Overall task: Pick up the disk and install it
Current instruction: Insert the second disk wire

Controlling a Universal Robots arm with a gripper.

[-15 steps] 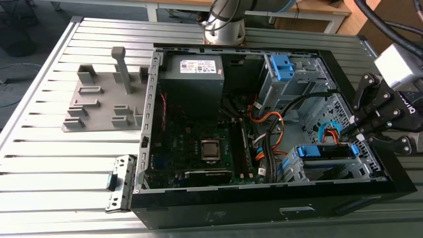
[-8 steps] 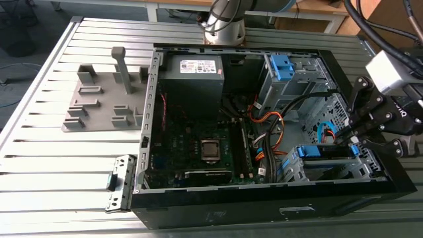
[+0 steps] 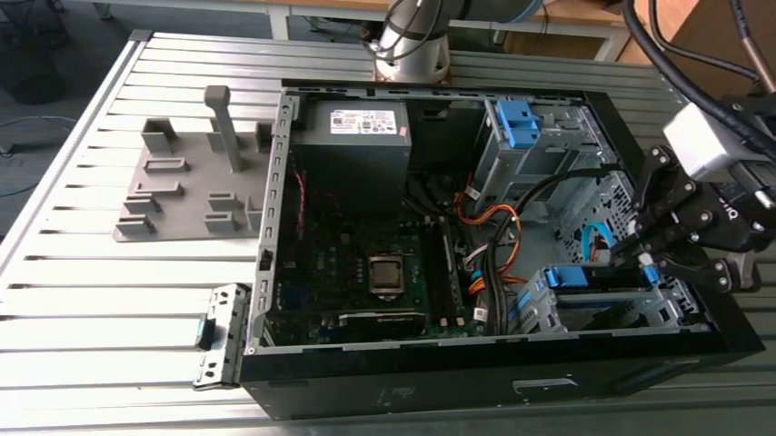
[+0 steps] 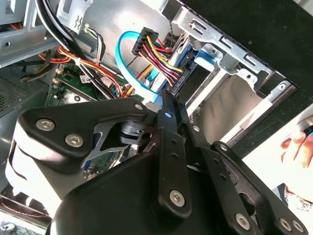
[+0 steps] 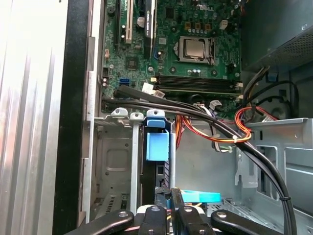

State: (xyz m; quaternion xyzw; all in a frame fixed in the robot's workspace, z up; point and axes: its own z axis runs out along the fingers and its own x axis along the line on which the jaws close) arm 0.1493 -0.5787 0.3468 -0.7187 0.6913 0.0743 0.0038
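The disk (image 3: pixel 570 278) sits in the metal drive cage (image 3: pixel 661 304) at the case corner on the exterior view's right, its blue carrier frame showing. In the first wrist view the disk (image 5: pixel 157 143) stands edge-on in its slot, blue tab toward the camera. My gripper (image 3: pixel 644 261) hovers just above the cage with its black fingers (image 4: pixel 167 128) almost closed. The fingertips lie against the black plug (image 4: pixel 174 86) of a red-yellow-black cable bundle, beside a light blue flat cable (image 5: pixel 200 197). I cannot tell whether anything is pinched between them.
The open computer case (image 3: pixel 485 368) lies on a slatted metal table (image 3: pixel 73 282). Inside are the motherboard (image 3: pixel 363 263), a grey power-supply box (image 3: pixel 354 141), a blue bracket (image 3: pixel 515 123) and orange cables (image 3: pixel 497 218). A grey fixture (image 3: pixel 182 186) stands left of the case. A hand (image 4: pixel 297 146) shows outside it.
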